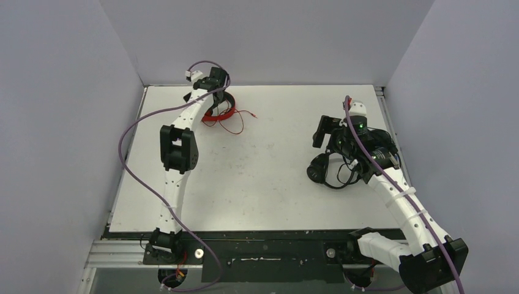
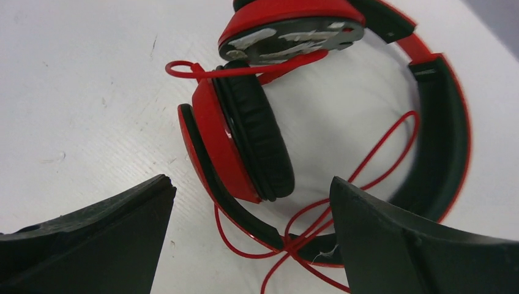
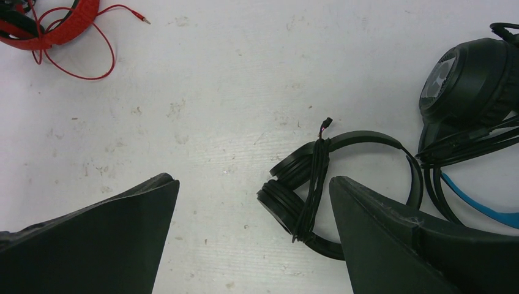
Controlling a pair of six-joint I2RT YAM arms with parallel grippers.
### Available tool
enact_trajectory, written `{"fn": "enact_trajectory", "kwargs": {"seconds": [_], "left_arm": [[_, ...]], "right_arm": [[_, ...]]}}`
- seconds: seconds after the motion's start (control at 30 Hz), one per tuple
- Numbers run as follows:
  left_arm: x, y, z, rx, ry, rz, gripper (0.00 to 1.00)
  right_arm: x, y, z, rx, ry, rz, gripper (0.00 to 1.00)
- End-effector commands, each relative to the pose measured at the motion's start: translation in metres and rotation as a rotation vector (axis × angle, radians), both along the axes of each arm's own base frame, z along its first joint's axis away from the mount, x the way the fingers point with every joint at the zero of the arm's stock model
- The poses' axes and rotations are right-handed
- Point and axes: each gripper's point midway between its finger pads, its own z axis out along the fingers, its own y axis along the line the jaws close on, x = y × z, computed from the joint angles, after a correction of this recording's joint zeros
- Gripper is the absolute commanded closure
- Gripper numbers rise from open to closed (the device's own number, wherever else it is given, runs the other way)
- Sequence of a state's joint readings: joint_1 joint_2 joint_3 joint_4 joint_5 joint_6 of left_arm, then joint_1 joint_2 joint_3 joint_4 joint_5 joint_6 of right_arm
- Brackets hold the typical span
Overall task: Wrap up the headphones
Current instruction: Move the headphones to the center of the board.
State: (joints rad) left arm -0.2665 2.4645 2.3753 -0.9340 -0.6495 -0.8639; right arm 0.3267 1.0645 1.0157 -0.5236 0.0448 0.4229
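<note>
The red headphones (image 2: 245, 141) lie on the white table (image 1: 269, 184) at the back left, also seen in the top view (image 1: 221, 114). Their red cord (image 2: 373, 159) lies in loose loops, partly crossing the headband. My left gripper (image 2: 251, 184) is open just above them, a finger on each side, holding nothing. The all-black headphones (image 3: 306, 177) lie folded with their cable wound around the band. The black headphones with the blue headband (image 3: 483, 202) lie beside them, cable bundled. My right gripper (image 3: 254, 180) is open and empty above the black pair's left side.
Grey walls enclose the table on three sides. In the top view the black headphones (image 1: 321, 168) lie partly under my right arm (image 1: 398, 196). The red headphones also show far off in the right wrist view (image 3: 49, 27), with the plug lying on the table.
</note>
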Motion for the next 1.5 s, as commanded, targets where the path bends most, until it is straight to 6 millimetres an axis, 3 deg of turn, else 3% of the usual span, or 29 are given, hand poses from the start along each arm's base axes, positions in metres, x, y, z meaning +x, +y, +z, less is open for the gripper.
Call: {"fn": "enact_trajectory", "kwargs": {"seconds": [0.0,0.2,0.4,0.57,0.73,1.0,1.1,1.23,1.33,1.47], "left_arm": [[-0.008,0.014,-0.009,0.044,0.038,0.068,0.04],[-0.01,0.019,-0.028,0.069,0.061,0.075,0.03],[-0.02,0.027,-0.039,0.124,0.135,0.024,0.37],[-0.057,0.043,-0.036,0.196,0.253,0.016,0.48],[-0.099,0.045,-0.023,0.211,0.3,-0.068,0.51],[-0.19,0.011,-0.008,0.161,0.318,-0.339,0.51],[-0.221,-0.021,-0.004,0.086,0.275,-0.462,0.5],[-0.254,-0.065,0.002,-0.075,0.198,-0.563,0.5],[-0.26,-0.077,0.014,-0.13,0.128,-0.573,0.45],[-0.238,-0.061,0.045,-0.086,0.015,-0.533,0.4]], "right_arm": [[0.009,0.008,0.023,0.028,-0.078,0.018,0.0],[0.01,0.008,0.022,0.027,-0.078,0.016,0.0],[0.01,0.01,0.017,0.037,-0.065,0.018,0.0],[0.01,0.012,0.018,0.052,-0.069,0.017,0.0],[0.01,0.017,0.019,0.073,-0.068,0.028,0.0],[0.004,0.037,0.007,0.08,-0.007,0.091,0.0],[0.001,0.053,-0.007,0.068,0.036,0.125,0.0],[-0.007,0.091,-0.018,0.052,0.053,0.168,0.01],[-0.007,0.116,-0.018,0.052,0.049,0.183,0.02],[-0.006,0.133,-0.007,0.076,0.013,0.191,0.03]]}}
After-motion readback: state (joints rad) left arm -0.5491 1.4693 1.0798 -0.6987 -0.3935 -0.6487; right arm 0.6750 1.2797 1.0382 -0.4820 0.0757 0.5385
